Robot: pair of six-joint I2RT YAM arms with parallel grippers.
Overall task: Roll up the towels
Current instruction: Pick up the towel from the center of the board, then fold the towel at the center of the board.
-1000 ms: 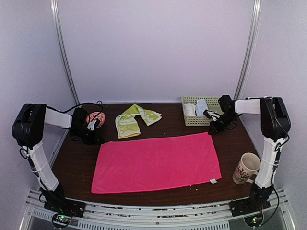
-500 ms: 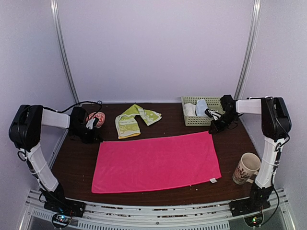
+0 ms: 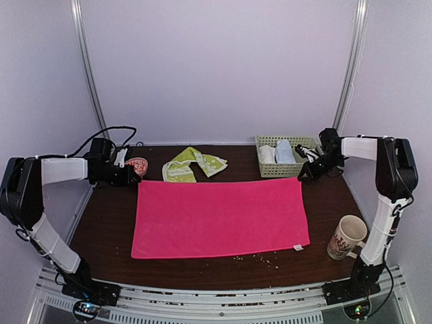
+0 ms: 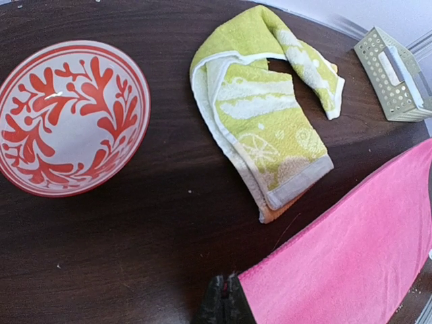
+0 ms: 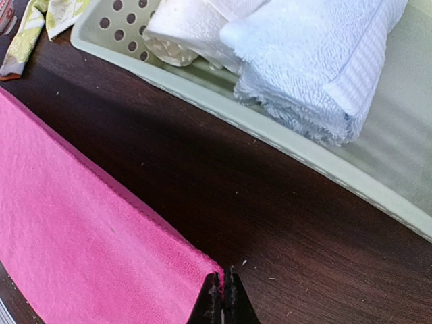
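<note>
1. Top view: soft, even overhead light, faint shadows and a slight lavender cast; the hot-pink towel [image 3: 219,217] looks oversaturated.
2. Left wrist view: sharp, with wide-angle bending at the edges; a tiny glare spot sits on the bowl [image 4: 71,118] at 9 o'clock.
3. Right wrist view: the white cloth [image 5: 317,61] is nearly blown out at 1 o'clock.

A fixed camera high beyond the near edge looks down over the whole table [image 3: 108,223]. Each wrist camera sits close above the table, apparently tilted downward; both catch a far corner of the pink towel [image 3: 219,216], also seen overhead.
</note>
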